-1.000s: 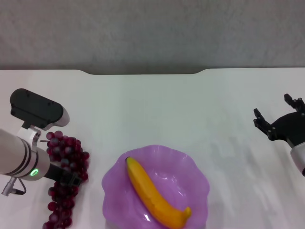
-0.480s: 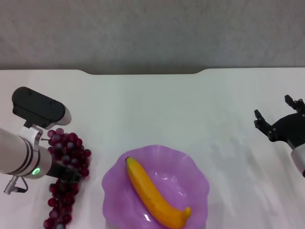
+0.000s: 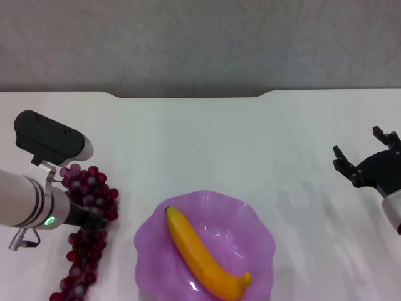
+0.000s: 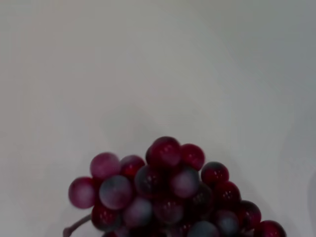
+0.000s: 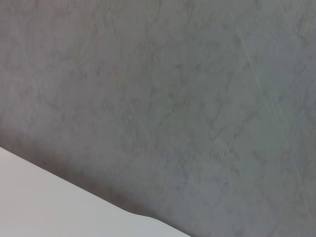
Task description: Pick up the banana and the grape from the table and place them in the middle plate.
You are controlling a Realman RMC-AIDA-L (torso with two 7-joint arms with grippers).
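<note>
The banana point(image 3: 203, 254) lies diagonally inside the purple middle plate point(image 3: 250, 213) at the front centre of the white table point(image 3: 200, 138). The grape point(image 3: 91, 191) is a dark red bunch just left of the plate; it also shows in the left wrist view point(image 4: 168, 192). My left gripper point(image 3: 88, 218) is closing on the bunch around its middle, and the lower end of the bunch hangs toward the table's front edge. My right gripper point(image 3: 366, 157) is open and empty, parked over the table's right side.
A grey wall point(image 3: 200, 44) stands behind the table's notched far edge point(image 3: 188, 95). The right wrist view shows only that wall point(image 5: 173, 98) and a corner of the table point(image 5: 39, 202).
My left gripper has shifted slightly with the grape bunch, whose top has drawn up and toward the plate. The right arm, banana and plate have not moved.
</note>
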